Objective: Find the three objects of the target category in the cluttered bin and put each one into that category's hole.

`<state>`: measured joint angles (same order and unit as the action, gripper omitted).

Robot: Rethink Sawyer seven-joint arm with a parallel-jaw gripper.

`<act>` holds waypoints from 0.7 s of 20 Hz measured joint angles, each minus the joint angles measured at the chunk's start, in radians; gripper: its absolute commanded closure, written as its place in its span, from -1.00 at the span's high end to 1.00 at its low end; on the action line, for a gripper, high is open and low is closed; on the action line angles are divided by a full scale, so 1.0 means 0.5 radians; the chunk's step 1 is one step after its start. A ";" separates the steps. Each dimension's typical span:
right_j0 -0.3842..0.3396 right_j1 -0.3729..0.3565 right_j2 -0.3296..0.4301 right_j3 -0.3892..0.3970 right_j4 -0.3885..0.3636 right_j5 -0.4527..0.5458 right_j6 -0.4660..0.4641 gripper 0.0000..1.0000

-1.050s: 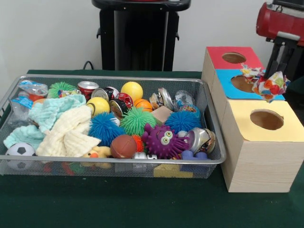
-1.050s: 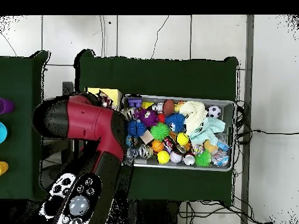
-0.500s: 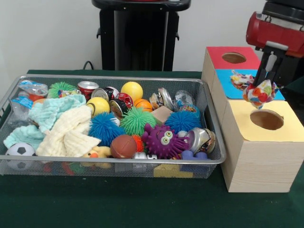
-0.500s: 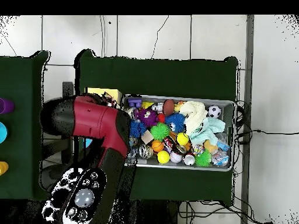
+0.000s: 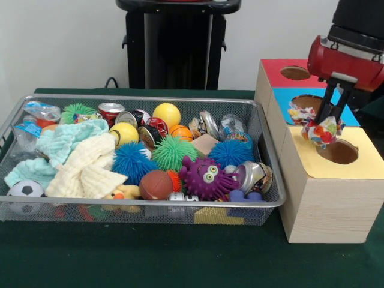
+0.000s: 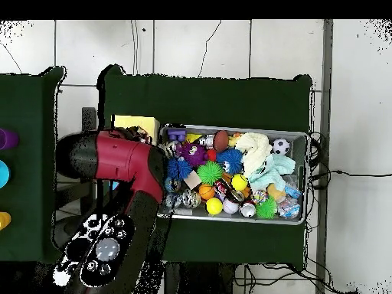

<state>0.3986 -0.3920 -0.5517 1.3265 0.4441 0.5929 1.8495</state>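
My gripper [image 5: 327, 119] hangs over the wooden box, shut on a crumpled wad of white paper with a colourful print [image 5: 318, 131]. The wad dangles just above the left rim of the hole in the yellow panel [image 5: 339, 151]. Behind it lie the blue panel's hole [image 5: 306, 102] and the red panel's hole [image 5: 295, 73]. The wire bin [image 5: 150, 99] at the left holds crushed clear plastic bottles among balls, cans and cloths. In the overhead view the red arm [image 6: 122, 159] covers the gripper and most of the box; only the yellow panel [image 6: 136, 124] shows.
The bin is packed with spiky balls [image 5: 173, 152], a purple monster toy [image 5: 206, 177], crushed cans [image 5: 110, 110], a football [image 5: 25, 191] and pale cloths [image 5: 84, 162]. The wooden box [image 5: 324, 204] stands tight against the bin's right side. Green cloth [image 5: 150, 258] covers the table.
The gripper has carried the wad leftward and downward, from over the blue panel's right edge to just above the yellow hole's left rim. The bin's contents have not moved.
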 measured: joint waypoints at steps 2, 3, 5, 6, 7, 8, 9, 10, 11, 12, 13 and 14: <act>0.011 0.013 0.000 0.000 -0.001 0.000 0.000 -1.00; 0.015 0.016 0.000 0.000 -0.002 0.000 0.000 -1.00; 0.023 0.022 0.000 -0.005 -0.003 0.000 0.000 -1.00; 0.027 0.026 0.000 -0.012 -0.004 0.000 0.000 -1.00; 0.030 0.029 -0.001 -0.018 -0.004 0.000 0.000 -1.00; 0.032 0.032 -0.002 -0.027 -0.005 0.000 0.000 -1.00; 0.035 0.037 -0.004 -0.040 -0.004 0.000 0.000 -1.00; 0.038 0.048 -0.010 -0.072 -0.004 0.000 0.001 -1.00; 0.038 0.052 -0.013 -0.082 -0.004 0.000 0.001 -1.00; 0.039 0.057 -0.018 -0.097 -0.005 0.000 0.001 -1.00; 0.039 0.068 -0.027 -0.124 -0.004 0.000 0.001 -1.00; 0.039 0.073 -0.033 -0.137 -0.004 0.000 0.002 -1.00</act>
<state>0.4183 -0.3555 -0.5681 1.2581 0.4420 0.5930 1.8504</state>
